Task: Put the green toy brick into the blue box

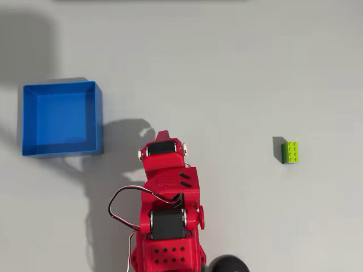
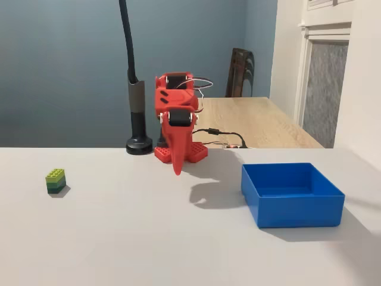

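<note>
The green toy brick (image 1: pixel 291 152) sits alone on the grey table at the right of the overhead view, and at the left (image 2: pixel 55 180) in the fixed view. The blue box (image 1: pixel 100 116) stands open-topped and empty at the left of the overhead view, and at the right (image 2: pixel 294 208) in the fixed view. My red arm is folded up between them. Its gripper (image 1: pixel 163 135) (image 2: pixel 177 170) points down above the table with the fingers together in one point and nothing held. It is well apart from both the brick and the box.
A black stand with a round base (image 2: pixel 139 146) (image 1: pixel 227 265) rises beside the arm's base. Cables (image 2: pixel 223 138) trail behind the arm. A wooden table (image 2: pixel 262 122) and a chair (image 2: pixel 241 71) stand beyond the grey table.
</note>
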`<state>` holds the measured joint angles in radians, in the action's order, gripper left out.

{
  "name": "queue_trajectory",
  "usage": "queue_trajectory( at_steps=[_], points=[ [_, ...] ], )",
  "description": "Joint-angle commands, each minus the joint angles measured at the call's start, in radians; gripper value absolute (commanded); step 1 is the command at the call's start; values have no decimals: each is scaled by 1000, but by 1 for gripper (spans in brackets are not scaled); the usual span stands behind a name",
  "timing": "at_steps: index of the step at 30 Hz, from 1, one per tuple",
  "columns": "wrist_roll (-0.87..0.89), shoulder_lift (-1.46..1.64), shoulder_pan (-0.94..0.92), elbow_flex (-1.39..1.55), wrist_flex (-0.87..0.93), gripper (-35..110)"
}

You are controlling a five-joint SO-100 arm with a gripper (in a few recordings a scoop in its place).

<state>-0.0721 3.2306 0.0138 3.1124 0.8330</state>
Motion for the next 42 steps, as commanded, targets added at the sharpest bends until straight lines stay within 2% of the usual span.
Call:
queue_trajectory(
  at_steps=[1,6,14,22,28,42],
  points=[
    [0,12,6,-92,-9,0],
    [18,-2,6,-141,-8,3],
    [75,-198,-2,-276,-8,4],
    [155,-388,-43,-416,-6,20],
    [218,-526,-115,-525,15,26],
    [385,-813,-371,-810,156,29]
  ],
)
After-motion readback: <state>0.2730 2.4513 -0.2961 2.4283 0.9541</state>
